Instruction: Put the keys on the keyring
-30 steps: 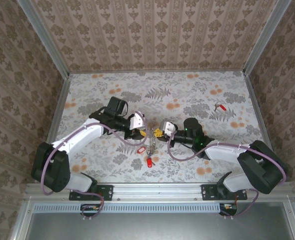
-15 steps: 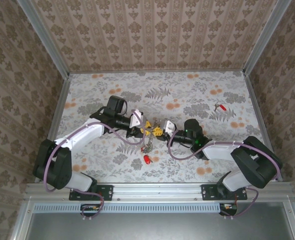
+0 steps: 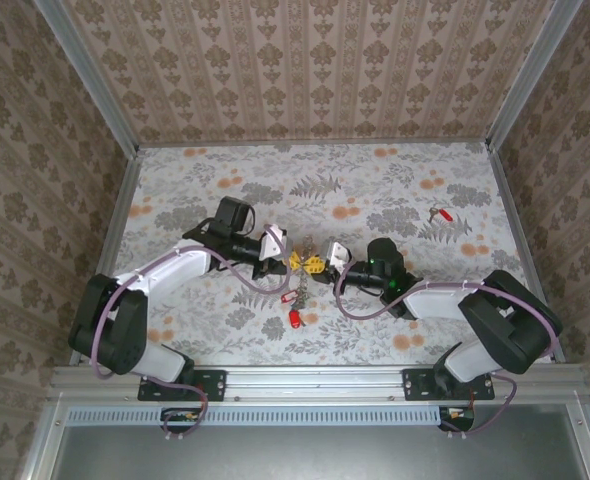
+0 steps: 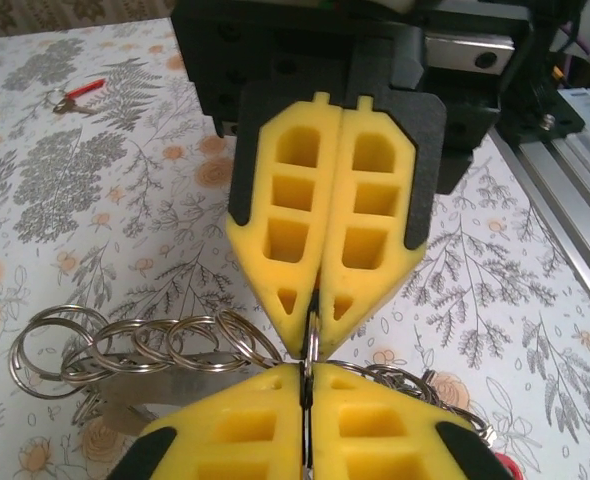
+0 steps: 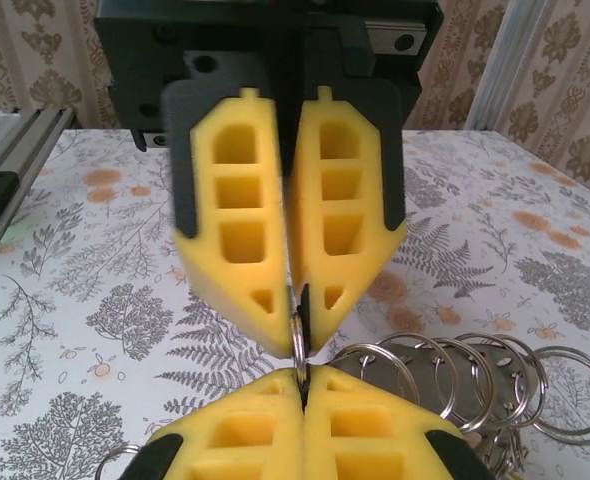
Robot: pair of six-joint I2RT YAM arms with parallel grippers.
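My left gripper (image 3: 293,262) and right gripper (image 3: 318,266) meet tip to tip just left of the middle of the top view, one reaching in from each side. Both are clenched. Their yellow pads (image 4: 370,425) are pressed together, and each nips the thin edge of the keyring (image 4: 311,345), which stands edge-on between the two sets of tips. A string of linked split rings (image 4: 145,345) trails from it toward the lower left of the left wrist view. Two red tags hang from the bunch just below the meeting point in the top view. A red key (image 3: 439,213) rests well apart at the upper right, near the right wall.

Above my grippers the table (image 3: 395,185) runs open to the back wall, with wide bare room at the upper left and upper centre. Below them a wide stretch of table runs to the metal rail (image 3: 315,380) along the lower edge.

The surface is a pale cloth printed with grey ferns and orange flowers. Walls (image 3: 305,60) papered in a brown floral stripe close it in on three sides
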